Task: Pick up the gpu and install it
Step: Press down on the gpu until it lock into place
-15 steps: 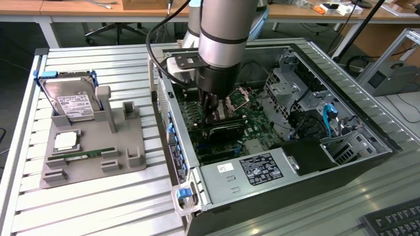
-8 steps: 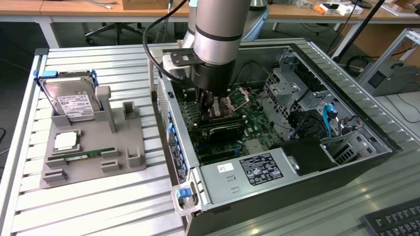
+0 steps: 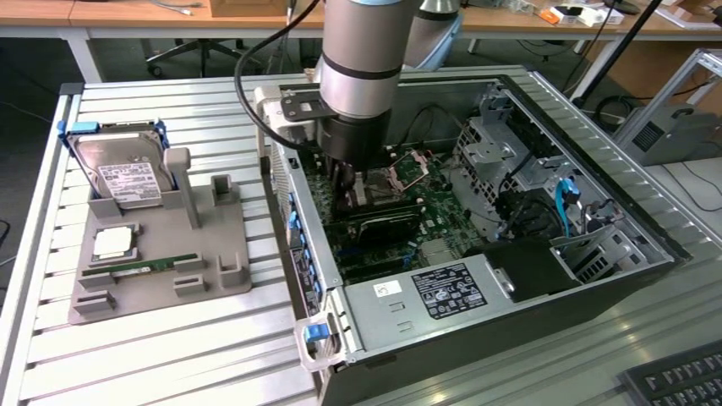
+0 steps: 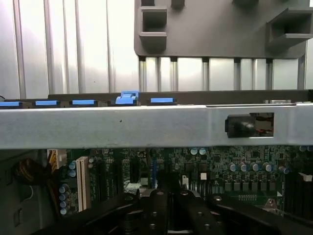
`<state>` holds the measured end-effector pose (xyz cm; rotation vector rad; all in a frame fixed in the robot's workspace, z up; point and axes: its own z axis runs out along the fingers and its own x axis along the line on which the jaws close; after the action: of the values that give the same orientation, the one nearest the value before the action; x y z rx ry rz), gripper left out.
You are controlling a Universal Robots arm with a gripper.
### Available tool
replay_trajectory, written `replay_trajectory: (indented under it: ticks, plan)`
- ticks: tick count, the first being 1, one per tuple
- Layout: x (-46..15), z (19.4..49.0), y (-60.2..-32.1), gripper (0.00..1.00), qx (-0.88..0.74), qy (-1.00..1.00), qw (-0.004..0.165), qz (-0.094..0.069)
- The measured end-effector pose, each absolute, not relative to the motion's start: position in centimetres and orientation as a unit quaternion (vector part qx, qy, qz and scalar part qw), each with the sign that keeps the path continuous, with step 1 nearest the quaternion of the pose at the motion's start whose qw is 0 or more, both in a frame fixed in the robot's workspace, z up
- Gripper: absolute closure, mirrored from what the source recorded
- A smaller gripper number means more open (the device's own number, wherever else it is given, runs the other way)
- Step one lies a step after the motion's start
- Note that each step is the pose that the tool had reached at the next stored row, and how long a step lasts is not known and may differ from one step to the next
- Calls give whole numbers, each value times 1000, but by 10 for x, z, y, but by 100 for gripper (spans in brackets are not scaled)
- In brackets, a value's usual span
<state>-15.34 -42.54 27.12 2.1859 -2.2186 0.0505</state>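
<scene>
The grey robot arm [image 3: 358,59] is being reached down into the open black and silver computer case [image 3: 508,338], which is lying on its side on the ribbed silver metal surface [image 3: 169,355]. The dark gripper [image 3: 358,182] is being held low over the green motherboard [image 3: 445,222], close to the case wall on the exterior view's left, with its fingers drawn fully together. The gpu [image 3: 381,223], a thin, flat, dark rectangular card, is being seen just under the gripper, lying along the motherboard near the middle of the case. Whether the card is being gripped or only touched cannot be told. In the wrist view, the dark fingers [image 4: 161,205] are being shown above the motherboard's capacitors, behind the grey metal case wall [image 4: 146,125] that is carrying a row of blue plastic clips [image 4: 127,98]. Outside the case, on the exterior view's left, a grey moulded parts tray [image 3: 215,245] is resting on the surface. A silver hard drive with a white label [image 3: 128,178] is being kept upright in the tray, with a small square silver chip [image 3: 113,243] and a narrow green memory stick [image 3: 147,266] lying in the tray, nearer the camera than the drive.
</scene>
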Motion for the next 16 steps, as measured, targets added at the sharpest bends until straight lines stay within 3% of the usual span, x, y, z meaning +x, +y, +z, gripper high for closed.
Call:
replay_trajectory:
  ticks: [11,16]
  plan:
    - [-153,276,-435,89,702,-712,13,16]
    - [-183,285,-437,89,701,-712,4,25]
